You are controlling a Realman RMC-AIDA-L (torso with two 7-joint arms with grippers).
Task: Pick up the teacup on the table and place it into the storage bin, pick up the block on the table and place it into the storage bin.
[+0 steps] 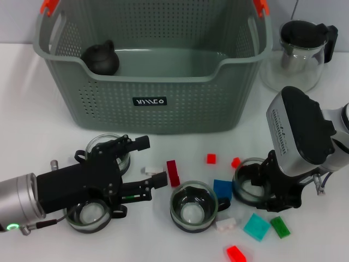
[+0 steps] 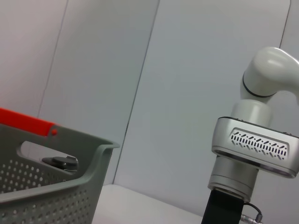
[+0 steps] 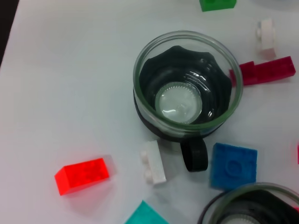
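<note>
Left gripper [image 1: 155, 183] jaws spread, well above bench [image 1: 32, 109] between two teacups; right gripper [image 1: 272, 194] jaws' state unclear, down at teacup [image 1: 250, 180]; centre teacup [image 1: 193, 206] beside blue block [image 1: 222, 188]; storage bin [image 1: 152, 71] behind.

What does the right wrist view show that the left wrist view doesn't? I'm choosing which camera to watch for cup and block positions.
Only the right wrist view shows table items: a glass teacup with a black handle, a blue block, a white block, a bright red block and a dark red block.

Only the left wrist view shows the storage bin, its orange-red clip, and the right arm against the wall.

Both share only the white table surface; no object appears in both.
</note>
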